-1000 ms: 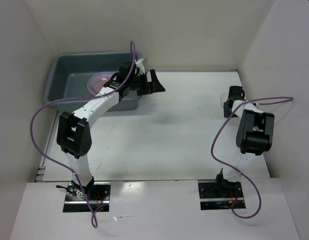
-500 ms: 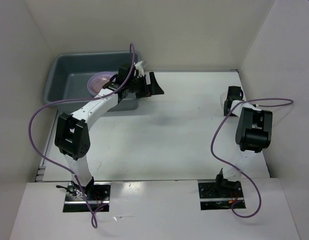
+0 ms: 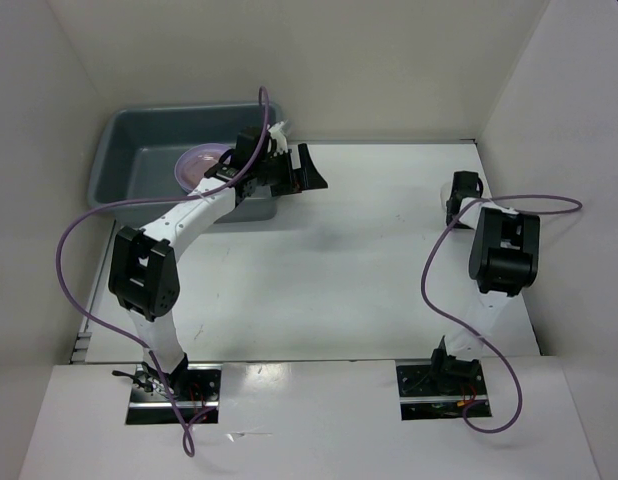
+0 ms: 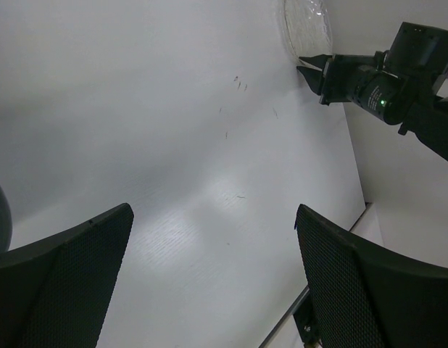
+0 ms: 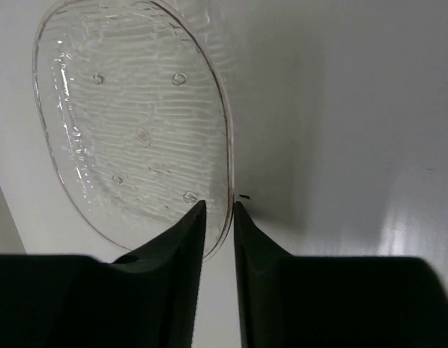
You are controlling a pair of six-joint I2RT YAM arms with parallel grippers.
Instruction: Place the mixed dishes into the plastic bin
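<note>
The dark gray plastic bin (image 3: 117, 150) stands at the far left and holds a lavender-pink plate (image 3: 199, 161). My left gripper (image 3: 311, 170) hangs open and empty just right of the bin, over bare table; its fingers (image 4: 64, 283) frame the left wrist view. A clear shallow bowl (image 5: 133, 123) with a ribbed bottom lies at the far right by the wall. It also shows in the left wrist view (image 4: 307, 29). My right gripper (image 5: 219, 210) is closing on the bowl's near rim, one finger inside and one outside. In the top view the right gripper (image 3: 459, 188) hides the bowl.
White walls enclose the table at the left, back and right; the right wall is close beside the bowl. Purple cables loop off both arms. The right arm's elbow (image 3: 504, 250) stands over the right side of the table.
The right arm has folded in and its gripper has shifted slightly to the left. The left gripper has barely moved.
</note>
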